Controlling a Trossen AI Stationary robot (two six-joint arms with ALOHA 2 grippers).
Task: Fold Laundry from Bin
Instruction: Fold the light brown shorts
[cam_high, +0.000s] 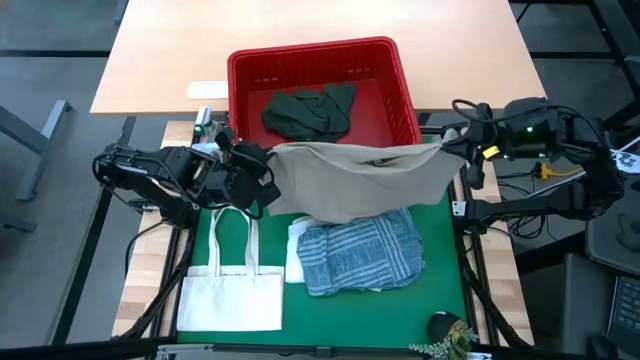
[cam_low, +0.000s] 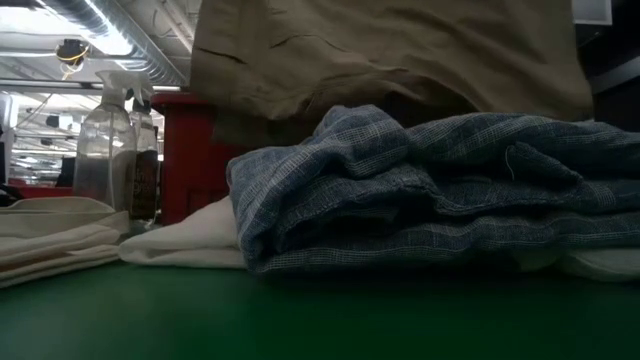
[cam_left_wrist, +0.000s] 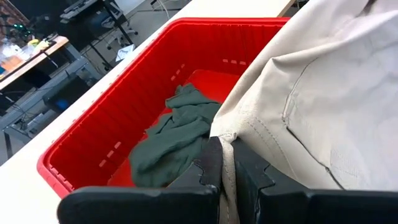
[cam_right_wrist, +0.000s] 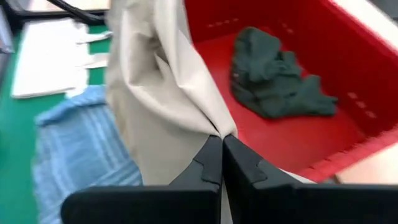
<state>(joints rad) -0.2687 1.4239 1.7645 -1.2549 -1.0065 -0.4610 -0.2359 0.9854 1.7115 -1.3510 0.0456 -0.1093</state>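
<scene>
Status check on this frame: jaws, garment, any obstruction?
Left gripper and right gripper, jaws shut on beige garment, stretched between them by the red bin. Dark green piece in bin. Striped cloth lies underneath.

**A robotics test bay in an open industrial hall**

This looks like a lab or workshop floor, not a home. The low view shows exposed silver ductwork (cam_low: 110, 35) and strip lights under a high ceiling. The left wrist view looks past the counter (cam_high: 300, 40) to rolling office chairs (cam_left_wrist: 115, 25) and a cluttered workbench (cam_left_wrist: 28, 53) on a grey floor. From above, the green mat (cam_high: 440, 290) sits on a black metal frame (cam_high: 95, 250) with cables (cam_high: 545, 180) trailing off the right arm. A clear spray bottle (cam_low: 105, 140) stands at the mat's edge.
</scene>
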